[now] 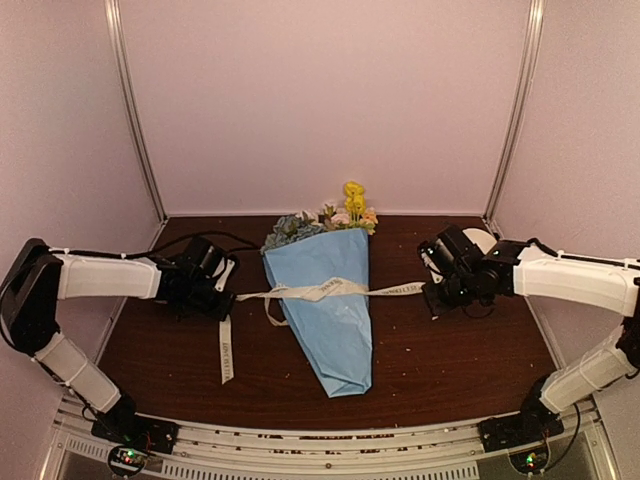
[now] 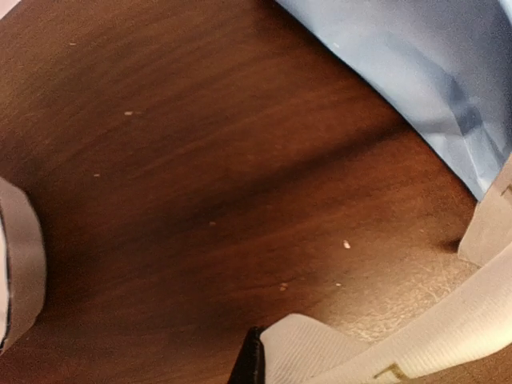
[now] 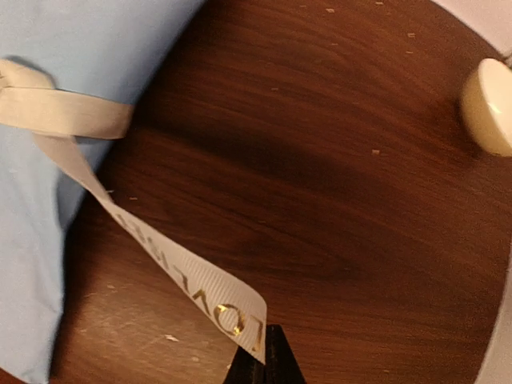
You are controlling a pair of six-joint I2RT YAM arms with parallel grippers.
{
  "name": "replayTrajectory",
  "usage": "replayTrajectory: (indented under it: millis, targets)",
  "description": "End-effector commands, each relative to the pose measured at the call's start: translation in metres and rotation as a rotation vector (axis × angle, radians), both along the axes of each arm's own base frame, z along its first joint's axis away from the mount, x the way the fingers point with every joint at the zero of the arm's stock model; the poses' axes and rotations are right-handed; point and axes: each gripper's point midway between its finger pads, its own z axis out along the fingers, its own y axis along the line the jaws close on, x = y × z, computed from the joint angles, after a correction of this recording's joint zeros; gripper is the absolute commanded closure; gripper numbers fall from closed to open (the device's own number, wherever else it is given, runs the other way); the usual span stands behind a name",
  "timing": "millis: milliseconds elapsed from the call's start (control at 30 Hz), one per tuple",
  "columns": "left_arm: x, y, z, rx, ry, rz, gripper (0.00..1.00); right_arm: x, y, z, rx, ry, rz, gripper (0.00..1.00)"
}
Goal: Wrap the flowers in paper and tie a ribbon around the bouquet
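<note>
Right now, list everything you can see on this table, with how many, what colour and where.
flowers: one bunch, yellow, pink, white, blue, at the cone's far end
paper: one cone, light blue, table middle
ribbon: one, cream, across the cone
bowl: one, white, far right
table: one, dark brown, under everything
left gripper: one, black, shut on ribbon left of cone
right gripper: one, black, shut on ribbon right of cone
</note>
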Motion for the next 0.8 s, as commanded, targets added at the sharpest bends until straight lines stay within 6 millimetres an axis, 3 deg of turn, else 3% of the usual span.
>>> replayTrajectory:
  millis: [0,67,133,267,367,500,633,767]
  targets:
    - [0.009,0.034,0.023,-0.018,-0.051,0.137,1.00,0.004,-0.088,0.031,-0.407,-0.162,-0.197,1.00]
    - [0.012,0.045,0.033,-0.018,-0.082,0.167,1.00,0.009,-0.091,0.043,-0.425,-0.213,-0.218,1.00]
    - [0.014,0.044,0.045,-0.032,-0.117,0.158,1.00,0.019,-0.083,0.055,-0.395,-0.275,-0.210,1.00]
    - [0.012,0.034,0.070,-0.080,-0.182,0.098,1.00,0.024,-0.062,0.116,-0.582,-0.566,-0.220,1.00]
    - [0.010,0.031,0.087,-0.058,-0.241,0.067,1.00,0.030,-0.039,0.138,-0.607,-0.662,-0.148,1.00]
    - [0.011,0.029,0.094,-0.044,-0.261,0.046,1.00,0.045,-0.007,0.166,-0.582,-0.745,-0.066,1.00]
    - [0.010,0.029,0.094,-0.049,-0.260,0.056,1.00,0.037,0.024,0.203,-0.651,-0.901,-0.031,1.00]
    - [0.006,0.033,0.101,-0.066,-0.285,0.072,1.00,0.040,0.052,0.220,-0.631,-0.979,0.061,0.97]
